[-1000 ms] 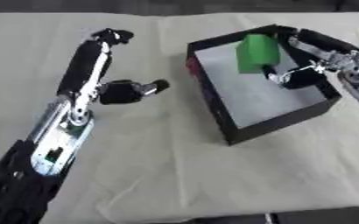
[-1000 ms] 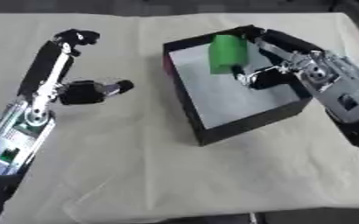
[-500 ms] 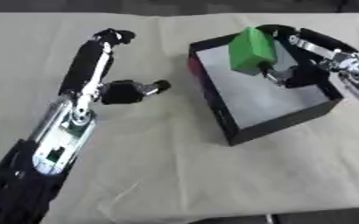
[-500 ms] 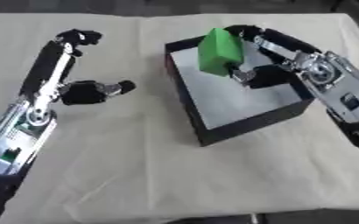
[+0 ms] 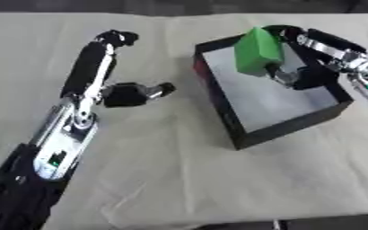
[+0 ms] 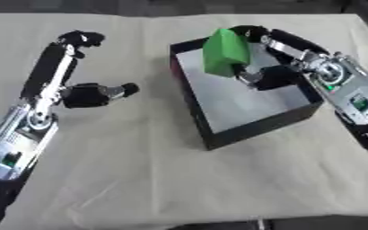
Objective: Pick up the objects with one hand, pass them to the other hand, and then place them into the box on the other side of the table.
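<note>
At upper right, the right hand [image 6: 259, 77] gripped the green block [image 6: 223, 52] above the black box [image 6: 218, 137], apparently to release it inside; the left hand [image 5: 128, 94] idled mid-left, fingers curled on nothing.

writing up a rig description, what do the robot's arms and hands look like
Both arms are mostly black with silver-grey forearm housings. The left arm carries a small green marking low on its silver panel; the right arm has one too. Each robot hand, left and right, is black with metallic accents.

One green block [image 5: 258, 51] sits at about one o'clock, over one black box [image 5: 289, 128] at two o'clock. Two robot hands show: left hand [image 5: 132, 93] at ten o'clock, right hand [image 6: 258, 76] at one o'clock.
</note>
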